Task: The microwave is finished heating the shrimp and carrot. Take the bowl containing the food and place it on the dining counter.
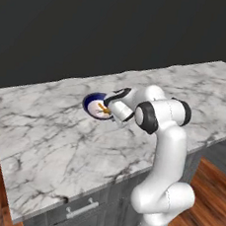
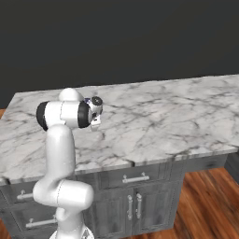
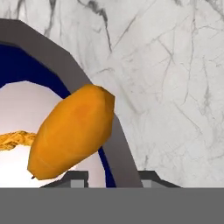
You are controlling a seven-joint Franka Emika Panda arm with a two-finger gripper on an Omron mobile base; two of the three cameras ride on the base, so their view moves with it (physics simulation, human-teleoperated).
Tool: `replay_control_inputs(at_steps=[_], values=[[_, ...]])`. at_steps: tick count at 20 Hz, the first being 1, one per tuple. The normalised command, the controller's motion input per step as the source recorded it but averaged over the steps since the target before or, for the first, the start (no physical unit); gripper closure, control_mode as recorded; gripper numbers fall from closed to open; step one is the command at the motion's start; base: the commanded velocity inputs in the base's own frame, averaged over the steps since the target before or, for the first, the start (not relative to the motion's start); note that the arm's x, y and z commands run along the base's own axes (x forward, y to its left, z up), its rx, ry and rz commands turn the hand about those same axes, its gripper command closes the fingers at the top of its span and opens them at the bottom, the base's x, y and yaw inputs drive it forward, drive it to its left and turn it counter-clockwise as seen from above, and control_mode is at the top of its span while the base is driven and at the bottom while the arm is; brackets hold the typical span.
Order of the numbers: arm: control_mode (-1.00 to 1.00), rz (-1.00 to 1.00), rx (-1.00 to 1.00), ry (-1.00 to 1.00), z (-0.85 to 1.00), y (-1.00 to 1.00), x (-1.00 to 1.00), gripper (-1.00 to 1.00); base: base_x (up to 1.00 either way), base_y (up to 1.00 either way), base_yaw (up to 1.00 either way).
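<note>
My gripper [image 3: 107, 177] straddles bowl [image 1: 93, 103] rim on dining counter [image 1: 53, 128]; grip cannot tell. Prob rigid, slick; pinch rim.

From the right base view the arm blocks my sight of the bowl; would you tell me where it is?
Observer: In the left base view the bowl sits on the counter, well in from the edges.
Operator: Thank you. Where is the gripper relative to it?
Observer: In the hand view the gripper has one tip on each side of the bowl's rim; I cannot tell whether it is clamped.
Operator: Is the food still inside?
Observer: Yes, the hand view shows the carrot and the shrimp lying in the white inside.
</note>
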Motion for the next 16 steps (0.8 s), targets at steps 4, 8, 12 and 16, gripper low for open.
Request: replay_control_inputs(at_steps=[4,8,12,16], values=[[-1.0,-0.08,0.0,0.02,0.53,-0.07,-0.25,-1.0,0.0,0.0,0.0],[-1.0,-0.04,0.0,-0.01,0.97,-0.34,-0.81,-1.0,0.0,0.0,0.0],[-1.0,-0.01,0.0,-0.07,1.0,-0.45,-1.0,-1.0,0.0,0.0,0.0],[-1.0,0.0,0.0,-0.18,1.0,-0.57,-1.0,-1.0,0.0,0.0,0.0]])
